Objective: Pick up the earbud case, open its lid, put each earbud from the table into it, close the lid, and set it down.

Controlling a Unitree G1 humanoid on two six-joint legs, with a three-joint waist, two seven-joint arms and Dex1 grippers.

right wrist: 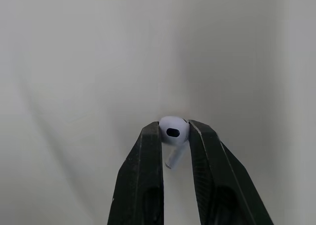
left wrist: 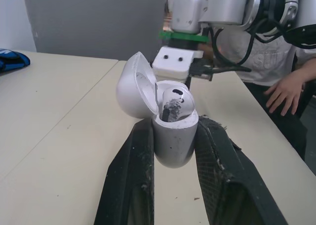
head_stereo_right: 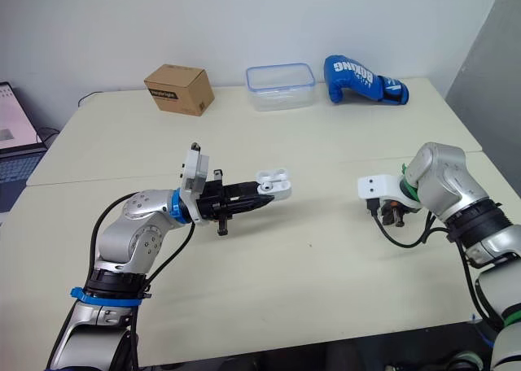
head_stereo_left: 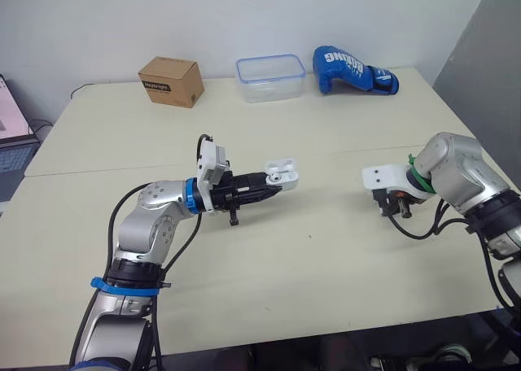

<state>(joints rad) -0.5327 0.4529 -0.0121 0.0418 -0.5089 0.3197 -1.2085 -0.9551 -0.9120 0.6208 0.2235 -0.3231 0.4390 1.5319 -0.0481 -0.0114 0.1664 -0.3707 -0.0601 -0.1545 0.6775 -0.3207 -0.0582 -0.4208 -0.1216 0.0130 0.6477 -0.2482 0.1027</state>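
My left gripper (head_stereo_left: 273, 181) is shut on the white earbud case (head_stereo_left: 281, 174), held above the middle of the table. In the left wrist view the case (left wrist: 173, 136) has its lid open, and one earbud (left wrist: 174, 102) sits in it. My right gripper (head_stereo_left: 395, 206) points down at the table's right side. The right wrist view shows it (right wrist: 174, 131) shut on the second white earbud (right wrist: 173, 130), pinched between the fingertips over the table.
Along the table's far edge stand a cardboard box (head_stereo_left: 172, 80), a clear plastic container (head_stereo_left: 270, 77) and a blue boxing glove (head_stereo_left: 352, 70). A laptop (head_stereo_left: 11, 135) sits off the left edge. A person's hand (left wrist: 283, 89) rests on their lap, off the table's near edge.
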